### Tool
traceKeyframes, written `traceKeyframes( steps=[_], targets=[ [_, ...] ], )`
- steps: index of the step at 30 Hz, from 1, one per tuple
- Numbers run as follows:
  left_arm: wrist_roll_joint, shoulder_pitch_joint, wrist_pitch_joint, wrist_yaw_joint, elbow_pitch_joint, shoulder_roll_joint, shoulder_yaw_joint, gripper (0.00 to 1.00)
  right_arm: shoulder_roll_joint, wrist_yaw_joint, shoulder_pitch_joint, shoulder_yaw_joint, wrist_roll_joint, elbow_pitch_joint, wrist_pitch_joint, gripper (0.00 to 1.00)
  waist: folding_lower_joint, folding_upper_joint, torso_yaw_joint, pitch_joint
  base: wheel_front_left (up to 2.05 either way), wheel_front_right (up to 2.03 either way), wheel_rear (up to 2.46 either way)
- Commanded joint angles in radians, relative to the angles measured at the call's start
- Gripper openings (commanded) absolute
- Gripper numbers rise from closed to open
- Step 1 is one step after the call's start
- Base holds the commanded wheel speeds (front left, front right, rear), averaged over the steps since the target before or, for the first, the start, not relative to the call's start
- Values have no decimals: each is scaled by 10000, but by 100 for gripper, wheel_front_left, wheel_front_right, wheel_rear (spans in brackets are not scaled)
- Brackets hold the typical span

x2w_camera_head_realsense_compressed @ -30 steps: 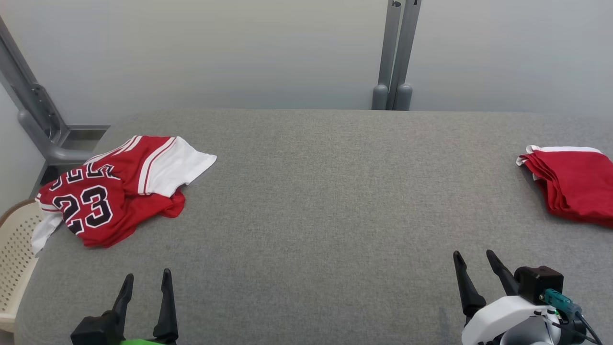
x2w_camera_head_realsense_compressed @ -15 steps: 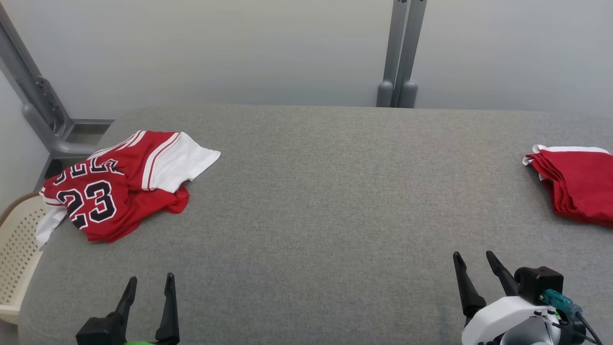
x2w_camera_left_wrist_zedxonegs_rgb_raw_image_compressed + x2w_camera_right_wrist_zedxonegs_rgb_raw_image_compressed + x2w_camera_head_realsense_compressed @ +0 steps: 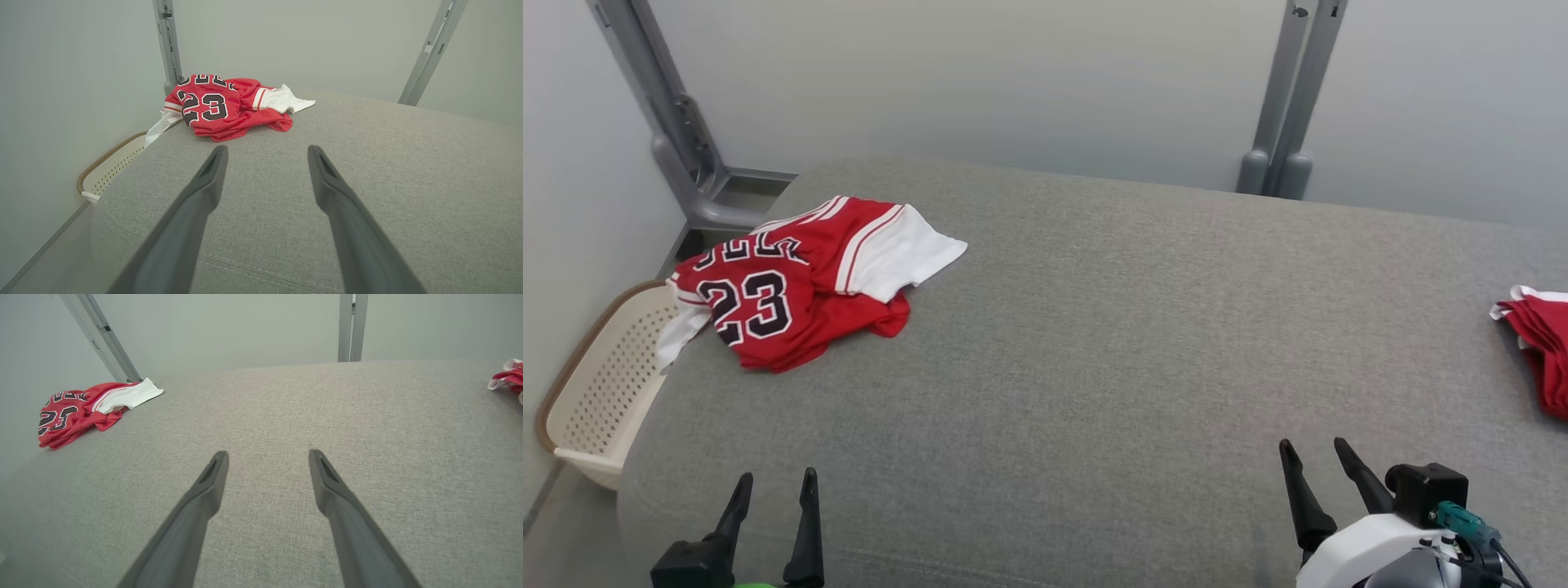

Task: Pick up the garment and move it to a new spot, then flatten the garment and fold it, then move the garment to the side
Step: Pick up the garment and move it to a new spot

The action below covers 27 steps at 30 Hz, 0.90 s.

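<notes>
A crumpled red and white garment [image 3: 792, 282] with the number 23 lies at the far left of the grey padded table [image 3: 1094, 351], one white end drooping over the left edge. It also lies ahead in the left wrist view [image 3: 222, 107] and at the far left in the right wrist view [image 3: 81, 410]. My left gripper [image 3: 774, 482] stands open at the near left, well short of the garment, nothing between its fingers. My right gripper [image 3: 1313, 447] stands open at the near right, empty. Both hover over bare table [image 3: 265, 149] [image 3: 267, 453].
A folded stack of red clothes [image 3: 1539, 343] sits at the table's right edge, also at the right wrist view's far right [image 3: 508, 377]. A cream perforated basket [image 3: 596, 384] stands on the floor beside the left edge. Grey metal posts [image 3: 1290, 98] rise behind the table.
The head camera has turned left, so the whole picture has shifted right; the basket shows more and the folded stack less. Both grippers stay open and the garment lies as before.
</notes>
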Motion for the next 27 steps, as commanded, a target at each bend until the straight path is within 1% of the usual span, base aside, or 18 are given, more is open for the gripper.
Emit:
traceKeyframes(
  steps=[1,8,12,13,21,27],
  targets=[
    [35,-24,36,23,-16,112,9,100,-12,-5,77,57,84,63,-87,100,0,0,519,-3,0,0,0],
    [32,69,175,76,-178,255,-19,100,-13,-5,-17,356,262,264,-231,100,0,0,1414,7,0,0,0],
    [-8,138,246,85,-246,317,-25,100,-14,-5,-74,455,306,336,-281,100,0,0,1740,23,0,0,0],
    [-25,170,273,107,-304,364,-27,100,-14,-5,-101,495,338,383,-314,100,0,0,1930,40,0,0,0],
    [-73,186,374,106,-413,473,-80,100,-16,-5,-202,620,380,575,-435,100,0,0,2540,110,0,0,0],
    [-99,228,416,181,-483,478,-128,100,-17,-5,-255,700,337,662,-458,100,0,0,2722,126,0,0,0]
  ],
)
